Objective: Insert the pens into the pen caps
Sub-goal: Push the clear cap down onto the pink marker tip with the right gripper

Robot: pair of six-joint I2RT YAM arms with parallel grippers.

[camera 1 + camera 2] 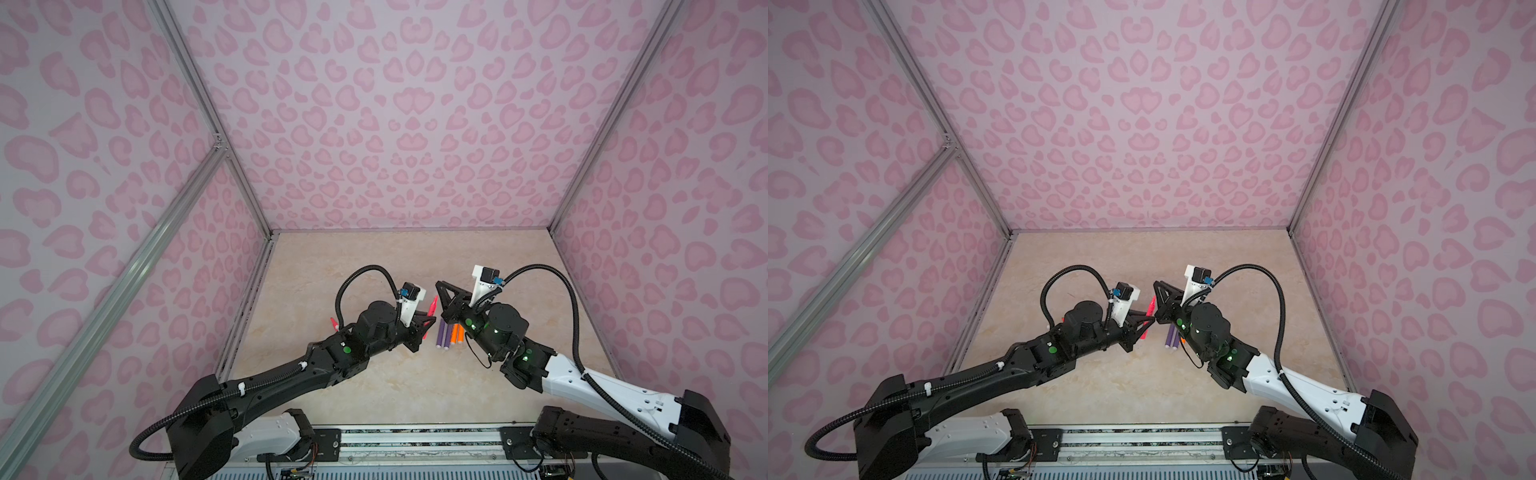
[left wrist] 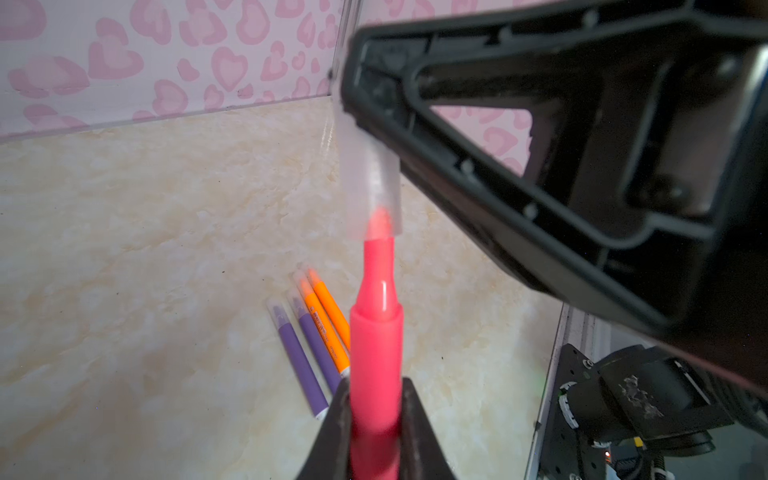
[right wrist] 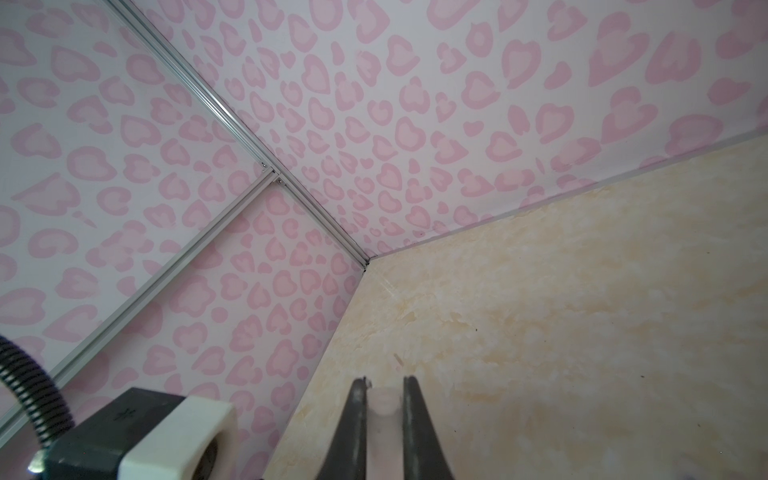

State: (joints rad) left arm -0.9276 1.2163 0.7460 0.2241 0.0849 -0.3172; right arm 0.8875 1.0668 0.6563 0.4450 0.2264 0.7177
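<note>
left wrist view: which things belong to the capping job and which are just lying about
Job: pink pen in left fingers; clear cap in right fingers; capped purple pens; capped orange pens.
Just there: table; heart-patterned wall.

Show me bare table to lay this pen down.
Bare: the table strip along the back wall, and the front patch between left arm and right arm. Crowded: mid-table, around purple pens and orange pens, plus a pink pen by the left arm.
</note>
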